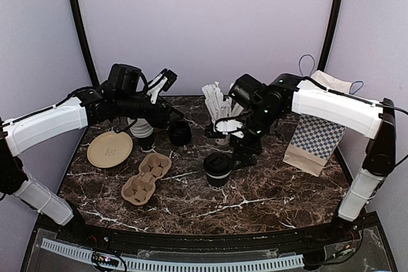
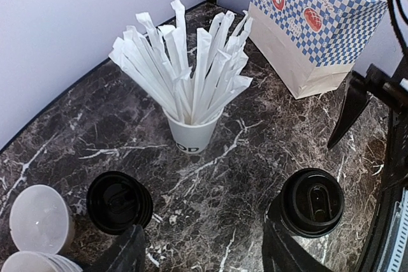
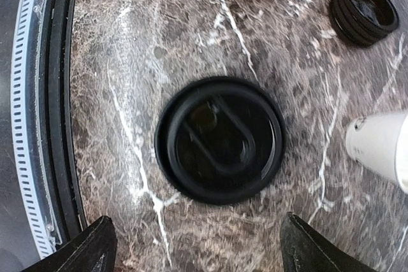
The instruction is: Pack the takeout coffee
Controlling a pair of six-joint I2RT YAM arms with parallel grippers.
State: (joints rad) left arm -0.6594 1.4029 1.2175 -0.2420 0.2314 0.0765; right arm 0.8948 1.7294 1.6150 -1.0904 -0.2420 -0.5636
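Note:
The takeout coffee (image 1: 217, 165), a small black cup with a black lid, stands upright near the middle of the marble table (image 1: 268, 195). My right gripper (image 1: 242, 152) hangs just right of and above it, open and empty. In the right wrist view (image 3: 197, 246) the lid (image 3: 220, 148) lies ahead of the fingertips, not between them, and looks a little blurred. My left gripper (image 1: 167, 116) hovers open and empty at the back left. In the left wrist view (image 2: 204, 256) the coffee (image 2: 312, 202) sits just beyond its right finger (image 2: 287, 253).
A blue-checked paper bag (image 1: 315, 135) (image 2: 312, 30) stands at the right. A white cup of wrapped straws (image 1: 222, 116) (image 2: 191, 128) is behind the coffee. A stack of black lids (image 1: 180, 133) (image 2: 118, 202), white cups (image 1: 141, 130), a tan disc (image 1: 109, 149) and a cardboard cup carrier (image 1: 146, 176) fill the left.

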